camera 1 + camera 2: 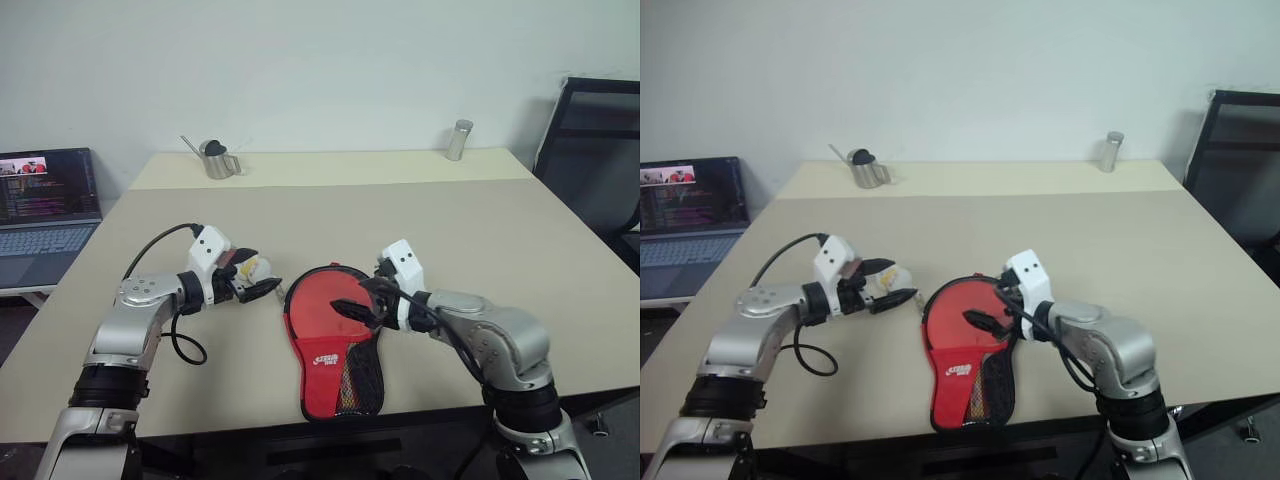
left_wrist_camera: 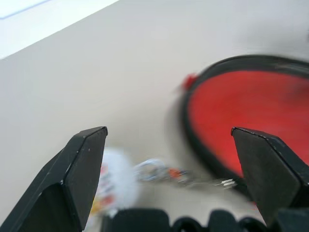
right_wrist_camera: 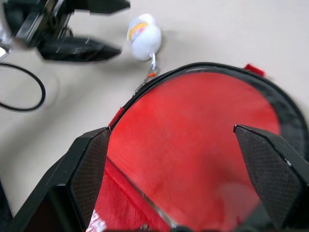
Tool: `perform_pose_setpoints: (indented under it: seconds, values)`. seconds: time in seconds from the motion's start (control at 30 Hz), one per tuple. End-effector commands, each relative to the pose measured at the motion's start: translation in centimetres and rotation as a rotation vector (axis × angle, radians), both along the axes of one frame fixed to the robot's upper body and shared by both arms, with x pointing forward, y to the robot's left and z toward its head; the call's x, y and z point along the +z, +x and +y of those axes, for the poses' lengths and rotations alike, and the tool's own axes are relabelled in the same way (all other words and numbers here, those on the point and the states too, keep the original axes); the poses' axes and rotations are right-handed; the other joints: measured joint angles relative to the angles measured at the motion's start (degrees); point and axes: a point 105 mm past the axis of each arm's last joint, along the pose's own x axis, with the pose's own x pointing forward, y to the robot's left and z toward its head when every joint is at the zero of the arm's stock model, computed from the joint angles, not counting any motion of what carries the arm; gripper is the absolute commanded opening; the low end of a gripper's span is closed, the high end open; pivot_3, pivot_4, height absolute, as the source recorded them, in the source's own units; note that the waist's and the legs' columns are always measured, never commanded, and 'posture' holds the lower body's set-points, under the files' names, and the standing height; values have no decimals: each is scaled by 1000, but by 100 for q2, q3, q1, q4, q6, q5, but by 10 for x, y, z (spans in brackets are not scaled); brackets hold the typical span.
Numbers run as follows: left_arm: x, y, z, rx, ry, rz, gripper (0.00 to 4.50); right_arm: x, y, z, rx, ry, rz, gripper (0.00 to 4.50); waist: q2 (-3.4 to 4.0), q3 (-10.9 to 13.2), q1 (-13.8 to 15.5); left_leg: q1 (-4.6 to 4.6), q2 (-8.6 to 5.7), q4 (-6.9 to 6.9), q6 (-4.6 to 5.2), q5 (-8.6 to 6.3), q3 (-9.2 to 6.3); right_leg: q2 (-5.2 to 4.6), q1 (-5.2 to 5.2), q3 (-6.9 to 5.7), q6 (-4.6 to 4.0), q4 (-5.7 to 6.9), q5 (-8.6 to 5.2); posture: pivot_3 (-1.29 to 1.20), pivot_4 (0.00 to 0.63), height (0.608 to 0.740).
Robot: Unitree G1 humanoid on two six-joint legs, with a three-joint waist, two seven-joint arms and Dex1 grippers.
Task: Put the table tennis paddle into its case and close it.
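Paddle (image 1: pixel 328 298) and case (image 1: pixel 335 372) are lying together at lower centre of the head view, the red face sitting inside the open cover, long axis running from the round end down toward the table's (image 1: pixel 500 230) near edge. Going left to right: the left gripper (image 1: pixel 262 283) is hovering with fingers spread, the white zipper pull (image 3: pixel 145 35) lying just beside them, between gripper and case rim. The right gripper (image 1: pixel 362 298) is hanging over the red face, fingers spread, gripping nothing. The left arm seems nearer the pull for zipping.
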Motion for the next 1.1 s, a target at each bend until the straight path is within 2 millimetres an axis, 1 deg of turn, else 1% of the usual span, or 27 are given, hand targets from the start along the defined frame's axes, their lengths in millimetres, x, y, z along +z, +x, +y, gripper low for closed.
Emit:
perform_pose_setpoints:
  seconds: [0.03,0.17,0.23,0.33,0.47,0.57,0.67,0.83,1.03,1.1]
  values:
    - [19,6,15,61,-7,-29,4500,5,1,7,21,2,-62,4478,-1,0,10,0,0,2,0,0,0,0,0,0,0,2,0,0,150,740]
    - [25,12,22,105,-10,-45,4500,3,2,10,21,-1,-68,4478,-1,0,42,0,1,5,-1,1,-1,0,0,0,1,3,1,0,150,740]
    - [28,21,29,160,-9,-58,4500,2,2,12,21,-3,-70,4478,-2,-1,53,0,1,5,-1,1,-2,0,1,-1,1,3,1,0,150,740]
    - [28,36,34,221,-14,-59,4500,1,3,13,21,-11,-79,4478,-2,-1,63,0,0,6,-1,1,-2,0,1,-3,1,4,1,0,150,740]
    - [20,52,31,254,-51,-3,4500,1,5,13,16,-17,-90,4478,-4,-2,67,-1,-2,7,-1,1,0,0,3,-4,3,3,2,0,150,740]
    - [10,58,24,236,-62,54,4500,1,6,13,13,-16,-93,4478,-4,-2,64,-2,-3,8,-1,1,3,0,2,-8,4,3,3,0,150,740]
    - [-4,60,12,185,-68,134,4500,2,7,13,10,-18,-99,4478,-5,-2,64,-3,-3,8,-1,1,4,0,1,-21,4,4,4,0,150,740]
    - [-26,57,4,138,-44,243,4500,2,8,12,0,-20,-109,4478,-5,-2,56,-4,0,8,-1,1,1,1,1,-30,4,5,3,0,150,740]
    - [-35,56,6,142,-11,263,4500,2,8,10,-5,-22,-118,4478,-5,-3,59,-4,0,9,-1,1,-1,2,1,-32,4,6,3,0,150,740]
    - [-37,55,7,144,-11,264,4500,5,6,10,19,-15,-141,4478,-5,-3,59,-6,0,10,-1,1,-3,1,1,-33,3,6,4,0,150,740]
